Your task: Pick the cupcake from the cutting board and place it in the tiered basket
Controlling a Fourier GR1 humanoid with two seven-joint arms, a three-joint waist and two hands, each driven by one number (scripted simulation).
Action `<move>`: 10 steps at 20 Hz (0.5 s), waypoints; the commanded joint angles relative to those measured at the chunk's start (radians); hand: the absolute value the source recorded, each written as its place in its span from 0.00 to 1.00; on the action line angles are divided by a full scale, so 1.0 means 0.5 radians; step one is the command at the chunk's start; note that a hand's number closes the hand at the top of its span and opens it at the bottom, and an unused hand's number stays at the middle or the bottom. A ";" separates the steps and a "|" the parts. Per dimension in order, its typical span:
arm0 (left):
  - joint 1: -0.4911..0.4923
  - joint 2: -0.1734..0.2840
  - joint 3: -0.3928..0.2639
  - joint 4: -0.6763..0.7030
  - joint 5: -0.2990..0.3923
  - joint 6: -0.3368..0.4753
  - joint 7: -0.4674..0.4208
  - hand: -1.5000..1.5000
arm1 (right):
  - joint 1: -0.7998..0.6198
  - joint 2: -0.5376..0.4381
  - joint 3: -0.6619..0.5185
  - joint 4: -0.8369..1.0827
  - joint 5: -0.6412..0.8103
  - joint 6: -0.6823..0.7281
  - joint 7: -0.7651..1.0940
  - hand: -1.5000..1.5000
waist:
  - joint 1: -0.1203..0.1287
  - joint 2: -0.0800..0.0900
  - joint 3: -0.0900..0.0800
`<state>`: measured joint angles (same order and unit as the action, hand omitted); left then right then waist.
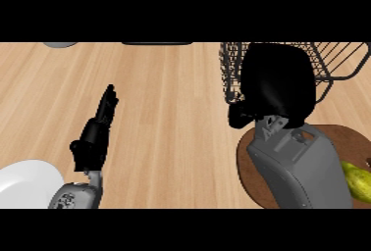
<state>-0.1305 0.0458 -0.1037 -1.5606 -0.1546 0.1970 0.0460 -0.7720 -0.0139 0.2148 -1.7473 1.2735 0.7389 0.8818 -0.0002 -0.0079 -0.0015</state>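
My right hand point(279, 83) hangs over the near left part of the black wire tiered basket point(340, 59), its back toward me. No cupcake shows anywhere; whatever is under the hand is hidden. The dark brown cutting board point(250, 169) lies at the lower right, mostly covered by my grey right forearm point(297, 166). My left hand point(98, 132) rests open at the left, fingers straight and pointing away from me, holding nothing.
A yellow-green fruit point(357, 181) lies on the board's right side. A white plate point(25, 184) sits at the lower left beside my left wrist. A grey object point(60, 44) and a dark object point(156, 43) show at the far edge.
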 commanded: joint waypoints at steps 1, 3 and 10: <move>0.012 0.039 0.064 -0.031 0.035 -0.014 0.009 0.50 | -0.371 0.026 -0.230 -0.085 -0.065 0.424 0.289 1.00 | 0.004 0.001 0.000; 0.096 -0.012 -0.023 -0.023 0.013 -0.022 -0.063 0.50 | -0.458 0.027 -0.266 -0.077 -0.091 0.437 0.366 1.00 | 0.014 0.001 0.000; -0.067 -0.005 0.008 -0.003 0.010 -0.031 0.048 0.50 | -0.654 0.027 -0.655 0.258 -0.340 -0.105 0.331 1.00 | 0.046 0.017 0.002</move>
<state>-0.1409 0.0460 -0.0925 -1.5378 -0.1484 0.1860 0.0260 -1.0448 -0.0075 -0.0438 -1.6960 1.1653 0.7815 0.9336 0.0112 -0.0022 -0.0011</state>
